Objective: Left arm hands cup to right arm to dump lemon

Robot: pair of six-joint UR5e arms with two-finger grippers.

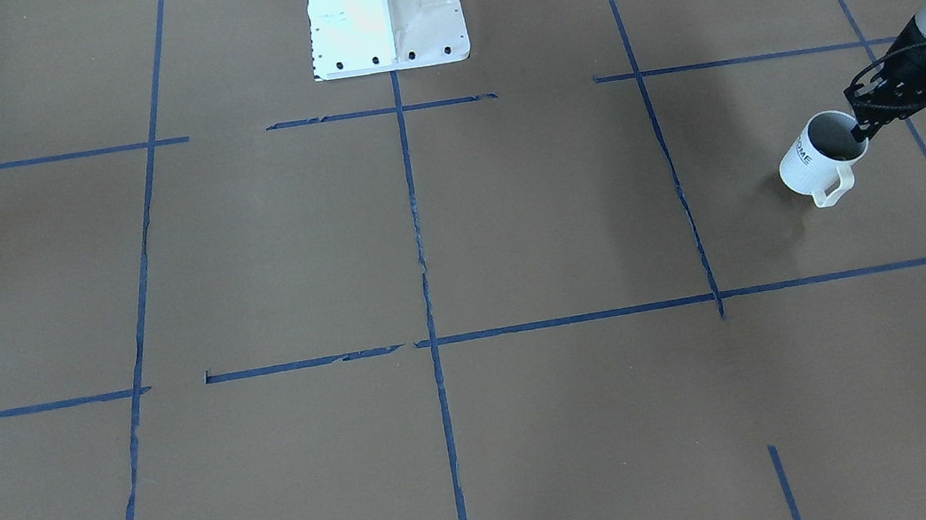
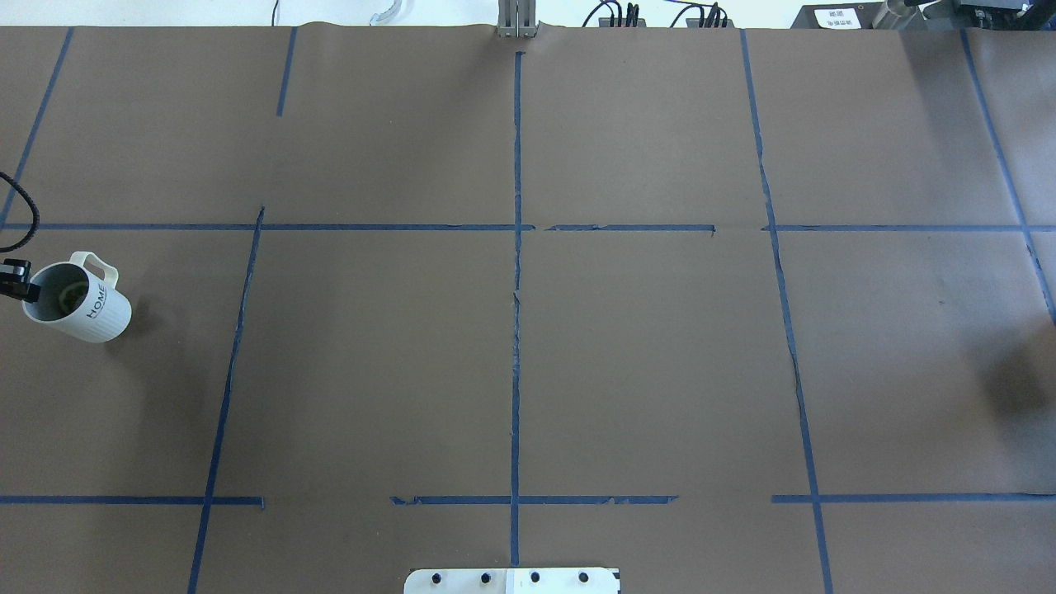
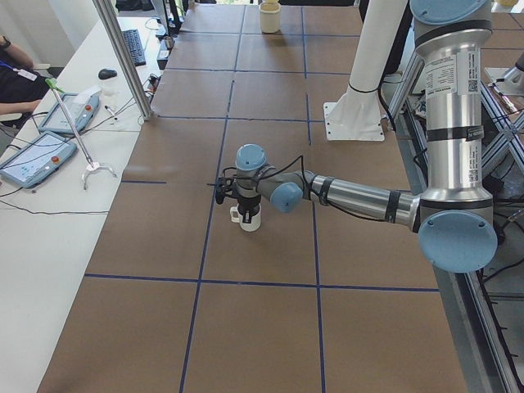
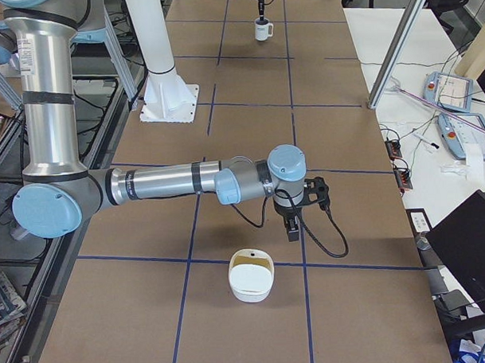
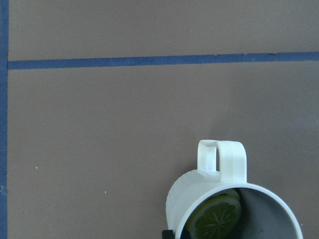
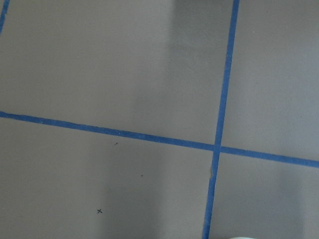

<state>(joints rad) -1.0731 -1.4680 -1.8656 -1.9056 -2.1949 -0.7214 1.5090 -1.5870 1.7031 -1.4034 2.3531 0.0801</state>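
Note:
The cup (image 1: 808, 159) is a white mug with "HOME" on its side, near the table's left end; it also shows in the overhead view (image 2: 82, 305). A lemon slice (image 5: 217, 217) lies inside it. My left gripper (image 1: 859, 131) is shut on the cup's rim opposite the lettering, one finger inside and one outside. The handle (image 5: 223, 155) sticks out to one side of the grip. My right gripper (image 4: 294, 227) shows only in the exterior right view, pointing down over the table's right end. I cannot tell whether it is open or shut.
A white bowl (image 4: 251, 275) sits on the table just beyond my right gripper, towards the table's right end. The robot's white base (image 1: 385, 11) stands at the middle of the near edge. Blue tape lines divide the brown table (image 2: 528, 346).

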